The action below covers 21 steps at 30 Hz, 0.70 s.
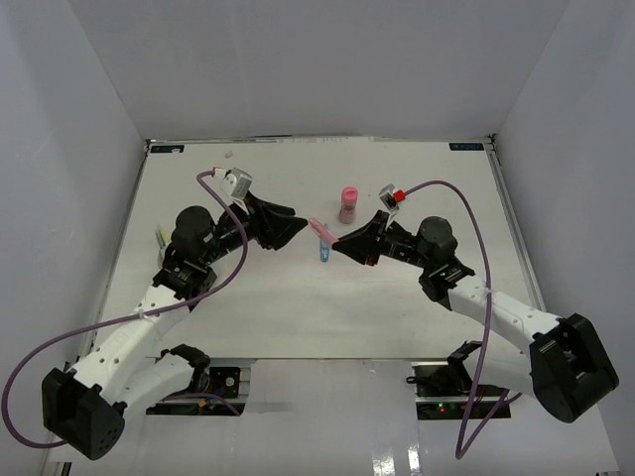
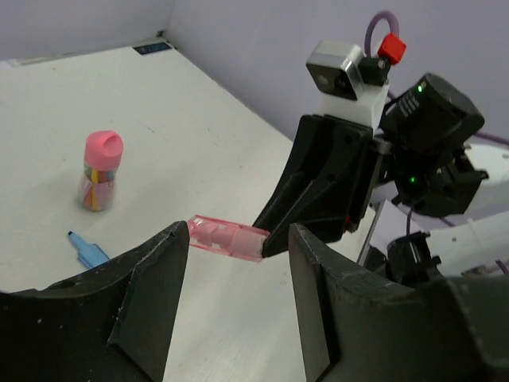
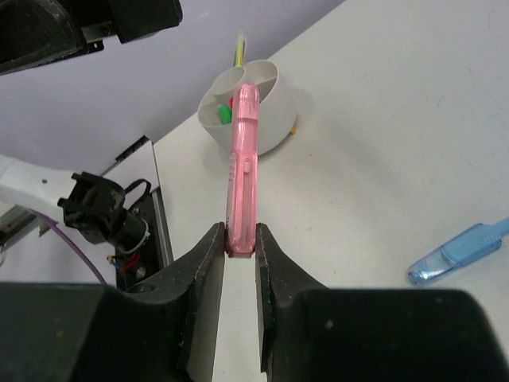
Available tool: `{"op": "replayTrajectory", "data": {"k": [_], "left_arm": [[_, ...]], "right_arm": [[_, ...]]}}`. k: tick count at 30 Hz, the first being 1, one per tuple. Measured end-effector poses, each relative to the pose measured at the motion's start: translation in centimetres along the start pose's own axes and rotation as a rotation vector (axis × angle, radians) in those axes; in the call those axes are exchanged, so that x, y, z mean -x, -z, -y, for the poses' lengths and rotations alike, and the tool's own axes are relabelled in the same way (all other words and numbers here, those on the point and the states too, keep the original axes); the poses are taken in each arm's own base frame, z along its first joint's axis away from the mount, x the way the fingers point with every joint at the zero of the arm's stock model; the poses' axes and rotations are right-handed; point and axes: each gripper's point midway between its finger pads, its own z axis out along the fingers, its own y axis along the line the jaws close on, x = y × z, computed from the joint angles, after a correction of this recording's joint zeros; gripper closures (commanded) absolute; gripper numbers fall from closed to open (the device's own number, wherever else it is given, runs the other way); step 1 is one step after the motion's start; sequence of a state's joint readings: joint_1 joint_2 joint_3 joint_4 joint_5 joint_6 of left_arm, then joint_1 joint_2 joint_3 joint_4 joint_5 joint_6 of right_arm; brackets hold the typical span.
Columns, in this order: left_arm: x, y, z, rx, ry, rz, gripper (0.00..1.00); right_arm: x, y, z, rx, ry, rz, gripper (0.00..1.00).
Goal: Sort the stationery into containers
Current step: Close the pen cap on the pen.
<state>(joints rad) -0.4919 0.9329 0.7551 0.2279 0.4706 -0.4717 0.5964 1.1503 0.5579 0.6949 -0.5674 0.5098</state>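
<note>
R gripper [image 3: 240,239]: shut on the pink highlighter [image 3: 242,159], pinching it at one end. The rest of the body sticks out free past the fingertips.
L gripper [image 2: 237,239]: jaws stand apart, nothing held. The highlighter's free end is just at one fingertip; touching or not, I cannot tell.
Highlighter, place: in the air, above and just beside the blue pen [image 3: 457,255], not on the table [image 1: 298,317].
Handling (my judgement): light, stiff plastic, prob. not fragile. Smooth shell, so it may slip. A hold at the end lets it pivot; a hold nearer the middle should be steadier.
White cup [image 3: 274,127]: well apart from the blue pen, on the L arm side. It has a partition inside, with a green item [image 3: 225,114] and a thin yellow-green stick [image 3: 239,49] in it.
Pink cylinder [image 2: 102,171]: upright, near the blue pen, on its far side.
Surface: flat, white, matt; a dropped pen could prob. roll.
Room: plain pale walls [image 1: 327,59] stand on three sides of the table, approx. at its edges.
</note>
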Motion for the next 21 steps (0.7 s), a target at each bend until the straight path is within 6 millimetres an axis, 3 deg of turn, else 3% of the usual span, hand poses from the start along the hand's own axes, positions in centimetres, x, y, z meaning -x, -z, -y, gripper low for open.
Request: {"op": "replayTrajectory", "data": {"k": [6, 13, 21], "left_arm": [[-3.2, -0.1, 0.2, -0.088, -0.036, -0.178, 0.37], [-7.1, 0.4, 0.0, -0.189, 0.038, -0.350, 0.39], [-7.7, 1.1, 1.8, -0.308, 0.065, -0.394, 0.48]], "right_arm": [[-0.7, 1.8, -0.7, 0.053, 0.052, -0.077, 0.92], [-1.5, 2.9, -2.2, 0.152, 0.097, -0.143, 0.92], [-1.7, 3.2, -2.9, 0.199, 0.110, -0.170, 0.92]]}}
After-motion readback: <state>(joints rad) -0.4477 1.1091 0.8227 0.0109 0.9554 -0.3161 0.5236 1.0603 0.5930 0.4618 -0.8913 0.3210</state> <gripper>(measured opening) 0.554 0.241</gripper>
